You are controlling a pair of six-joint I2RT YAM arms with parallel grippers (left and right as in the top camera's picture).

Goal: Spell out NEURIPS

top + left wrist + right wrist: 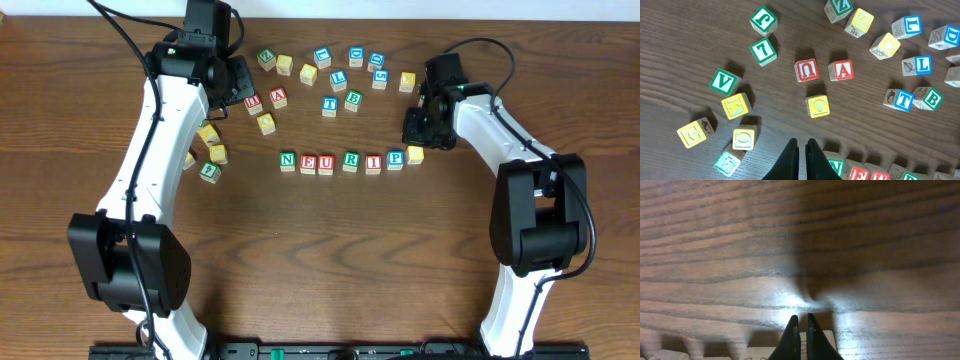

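Seven cubes stand in a row mid-table: green N, red E, red U, green R, red I, blue P and a plain yellow-topped cube. My right gripper is shut and empty, hovering just behind the yellow cube; in the right wrist view its tips sit over that cube's pale side. My left gripper is shut and empty at the back left, high over the table. The N and E peek in beside it.
Loose cubes lie behind the row: a second red U, red A, yellow O, blue T, green B and several more along the back. Another cluster sits under the left arm.
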